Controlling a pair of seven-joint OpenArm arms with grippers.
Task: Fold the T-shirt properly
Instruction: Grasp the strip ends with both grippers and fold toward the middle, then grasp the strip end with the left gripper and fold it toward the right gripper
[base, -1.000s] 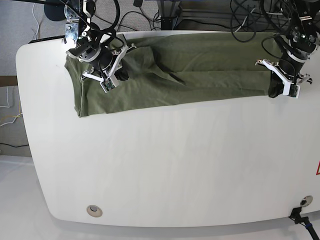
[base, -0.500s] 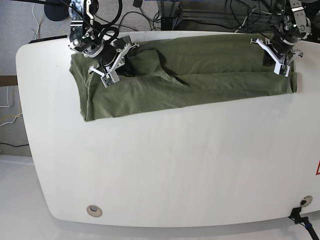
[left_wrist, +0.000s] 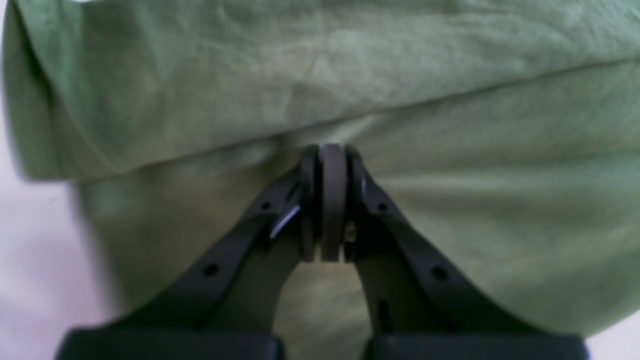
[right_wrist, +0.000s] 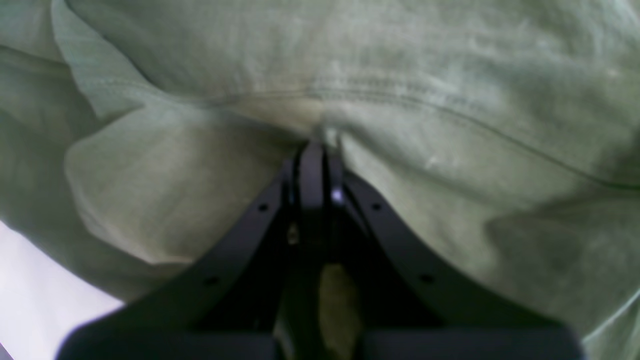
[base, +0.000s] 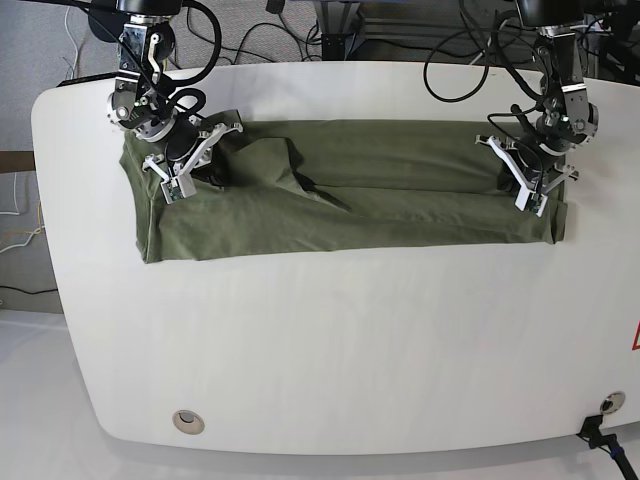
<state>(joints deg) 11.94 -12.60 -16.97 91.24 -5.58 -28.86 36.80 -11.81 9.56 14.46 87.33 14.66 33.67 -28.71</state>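
The olive-green T-shirt (base: 380, 200) lies as a long folded strip across the far half of the white table (base: 330, 350). At its right end, my left gripper (base: 535, 178) is shut on the cloth. The left wrist view shows the pads of that gripper (left_wrist: 325, 150) pressed together where a fold edge of the T-shirt (left_wrist: 350, 65) meets them. At the strip's left end, my right gripper (base: 190, 165) is shut on the cloth too. In the right wrist view the T-shirt (right_wrist: 400, 65) puckers at the closed tips of this gripper (right_wrist: 317, 145), just below a stitched seam.
Black cables (base: 330, 30) hang behind the table's far edge. A round grommet (base: 187, 421) sits near the front left corner and a small fitting (base: 610, 402) at the front right. Bare white tabletop stretches in front of the shirt.
Both grippers carried the shirt toward the far edge, then back nearer and to the left. The strip now lies flatter and straighter, with both grips unchanged.
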